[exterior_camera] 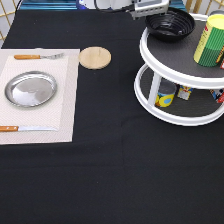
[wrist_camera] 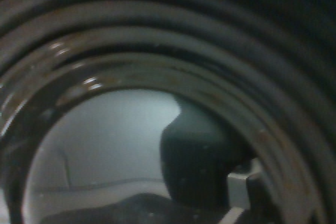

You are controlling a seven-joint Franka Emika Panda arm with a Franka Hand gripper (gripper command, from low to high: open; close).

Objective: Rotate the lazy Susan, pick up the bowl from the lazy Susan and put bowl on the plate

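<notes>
The glossy black ribbed bowl (exterior_camera: 170, 23) is at the back left of the lazy Susan's (exterior_camera: 170, 72) upper tier and juts slightly past its white rim. My gripper (exterior_camera: 150, 9) is at the exterior view's top edge, right against the bowl's far left rim; only its grey body shows. The wrist view is filled by the bowl's dark concentric rings (wrist_camera: 187, 75), seen from very close. The silver plate (exterior_camera: 30, 89) lies bare on a pale placemat (exterior_camera: 67, 100) at the exterior view's left, far from the gripper.
A yellow-green can (exterior_camera: 210, 41) stands on the upper tier to the right of the bowl. Small cans (exterior_camera: 165, 95) stand on the lower tier. A wooden coaster (exterior_camera: 95, 57) lies between mat and turntable. A fork (exterior_camera: 37, 56) and a knife (exterior_camera: 27, 128) flank the plate.
</notes>
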